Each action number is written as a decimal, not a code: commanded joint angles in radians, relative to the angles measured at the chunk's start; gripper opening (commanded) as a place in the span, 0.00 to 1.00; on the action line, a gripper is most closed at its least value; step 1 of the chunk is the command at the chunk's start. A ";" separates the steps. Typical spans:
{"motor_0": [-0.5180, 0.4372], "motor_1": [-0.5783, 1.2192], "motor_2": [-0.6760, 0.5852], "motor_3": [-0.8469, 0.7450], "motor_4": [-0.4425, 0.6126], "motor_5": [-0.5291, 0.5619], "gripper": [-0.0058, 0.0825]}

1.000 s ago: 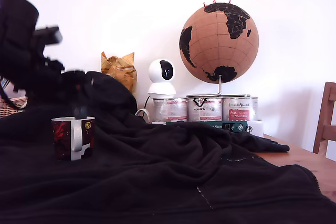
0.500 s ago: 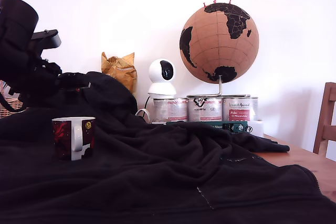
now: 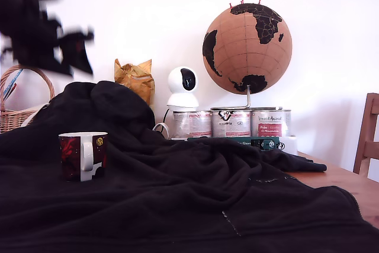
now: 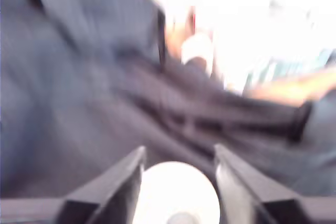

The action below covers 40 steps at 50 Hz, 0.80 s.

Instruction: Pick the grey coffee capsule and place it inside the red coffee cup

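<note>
The red coffee cup (image 3: 83, 156), dark red and black with a white handle and rim, stands upright on the black blanket at the exterior view's left. High above it and a little to the left, my gripper (image 3: 82, 57) hangs as a dark blur. In the wrist view the gripper (image 4: 178, 179) is open, its two dark fingers (image 4: 123, 184) spread apart with nothing held. The cup's white round inside (image 4: 176, 192) shows below them. A small grey spot (image 4: 181, 217) lies in that white round, too blurred to name. The grey coffee capsule shows nowhere else.
A black blanket (image 3: 195, 194) covers the table. Behind it stand a wicker basket (image 3: 21, 108), a crumpled yellow-brown bag (image 3: 135, 78), a white camera (image 3: 182, 87), three silver tins (image 3: 231, 122) and a cork globe (image 3: 247, 48). A wooden chair (image 3: 367, 140) is at the right edge.
My arm has risen from just above the cup to the upper left of the exterior view. That has uncovered the wicker basket. The cup has not moved.
</note>
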<state>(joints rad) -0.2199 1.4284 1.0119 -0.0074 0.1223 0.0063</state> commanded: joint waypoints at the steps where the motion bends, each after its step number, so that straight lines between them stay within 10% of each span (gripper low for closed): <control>1: 0.003 -0.042 0.006 -0.063 -0.002 0.015 0.04; 40: 0.237 -0.417 0.022 -0.502 -0.052 0.036 0.04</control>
